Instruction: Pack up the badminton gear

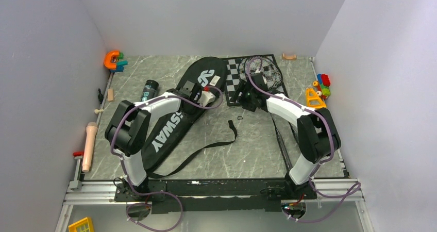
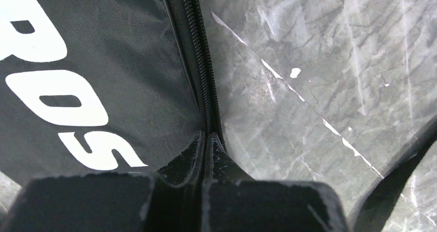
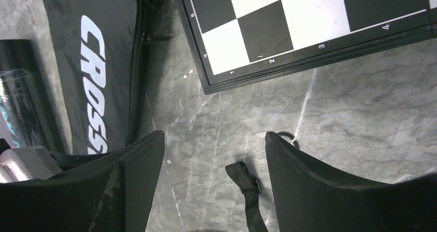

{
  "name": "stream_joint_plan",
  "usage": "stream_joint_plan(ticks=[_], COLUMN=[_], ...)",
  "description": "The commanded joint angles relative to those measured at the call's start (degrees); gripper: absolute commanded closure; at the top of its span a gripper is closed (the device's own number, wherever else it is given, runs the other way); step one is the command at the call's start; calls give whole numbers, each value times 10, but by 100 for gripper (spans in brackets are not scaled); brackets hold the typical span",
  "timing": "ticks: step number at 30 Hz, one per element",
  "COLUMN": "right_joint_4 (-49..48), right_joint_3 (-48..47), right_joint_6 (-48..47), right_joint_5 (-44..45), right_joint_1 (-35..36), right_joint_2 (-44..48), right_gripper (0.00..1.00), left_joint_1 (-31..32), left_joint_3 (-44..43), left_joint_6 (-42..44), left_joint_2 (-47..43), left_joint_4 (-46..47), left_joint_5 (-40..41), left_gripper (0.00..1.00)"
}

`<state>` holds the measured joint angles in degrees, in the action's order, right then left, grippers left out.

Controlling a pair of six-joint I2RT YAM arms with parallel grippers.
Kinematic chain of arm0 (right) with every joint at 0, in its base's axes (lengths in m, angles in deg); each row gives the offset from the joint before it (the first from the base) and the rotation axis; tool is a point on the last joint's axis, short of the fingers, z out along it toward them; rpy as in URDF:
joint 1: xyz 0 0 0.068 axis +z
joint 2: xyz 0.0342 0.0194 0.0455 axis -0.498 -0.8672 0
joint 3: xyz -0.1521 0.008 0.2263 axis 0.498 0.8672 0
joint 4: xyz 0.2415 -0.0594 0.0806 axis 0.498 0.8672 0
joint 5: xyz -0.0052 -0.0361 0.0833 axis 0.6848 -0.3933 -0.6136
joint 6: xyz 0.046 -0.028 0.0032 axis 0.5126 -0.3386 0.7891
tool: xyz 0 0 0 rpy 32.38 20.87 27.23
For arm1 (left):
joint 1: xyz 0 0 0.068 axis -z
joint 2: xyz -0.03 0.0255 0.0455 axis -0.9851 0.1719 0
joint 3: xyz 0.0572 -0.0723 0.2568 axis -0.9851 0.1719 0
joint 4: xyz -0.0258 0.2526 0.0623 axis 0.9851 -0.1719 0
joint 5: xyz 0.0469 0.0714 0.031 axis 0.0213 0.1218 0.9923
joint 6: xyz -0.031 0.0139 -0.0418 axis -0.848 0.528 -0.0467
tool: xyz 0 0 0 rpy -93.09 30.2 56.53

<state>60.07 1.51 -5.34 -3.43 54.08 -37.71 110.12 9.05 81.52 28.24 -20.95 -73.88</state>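
The racket bag [image 1: 167,131] lies flat and slantwise on the grey marbled table [image 1: 247,144], its narrow end close to the arm bases and its wide end farther back. Nothing shows what it holds. Its loose strap [image 1: 227,136] trails off to the bag's right. In the right wrist view the strap's end lies just below the right gripper [image 3: 214,137], whose fingers are spread wide with nothing between them.

The left gripper [image 2: 208,139] sits on the bag's right edge, its fingers pressed together right on the zip [image 2: 202,56]. Whether a pull tab is caught between them is hidden. The zip looks open just beyond the tips.

Left of the bag's wide end lies the dark tube [image 1: 149,90] — what is inside it cannot be seen. Right of the bag is a chessboard [image 1: 234,69] with a racket [image 1: 263,71] head over it, the handle running from under the right arm toward the arm bases.

Toys [image 1: 114,60] sit far left of the bag and more toys [image 1: 319,90] far right, both against the pale walls that close off three sides.
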Motion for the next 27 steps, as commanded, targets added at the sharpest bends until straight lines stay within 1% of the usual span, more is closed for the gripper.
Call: stream_joint_plan(ticks=[1, 7, 11, 16, 20, 27], right_joint_4=[-29, -36, -58, -85, -122, -124], right_joint_3=[-5, -20, -18, -25, -11, -14], right_joint_6=[13, 16, 21, 29, 37, 39], right_joint_5=[-18, -19, -23, -22, -23, -10], right_joint_1=[4, 30, 49, 78, 92, 111], right_joint_2=[23, 16, 14, 10, 30, 37], right_gripper=[25, 25, 25, 25, 24, 24], left_joint_1=[-1, -3, -10, -14, -15, -20], left_joint_3=[-40, -85, -108, -124, -115, -119], left_joint_6=[-17, -31, -39, -47, -54, -70], left_joint_2=[-55, -116, -142, -150, -151, -148], left_joint_4=[-40, -93, -118, -135, -132, -128], left_joint_5=[-5, -26, -37, -55, -61, -66], left_gripper=[100, 100, 100, 100, 100, 100])
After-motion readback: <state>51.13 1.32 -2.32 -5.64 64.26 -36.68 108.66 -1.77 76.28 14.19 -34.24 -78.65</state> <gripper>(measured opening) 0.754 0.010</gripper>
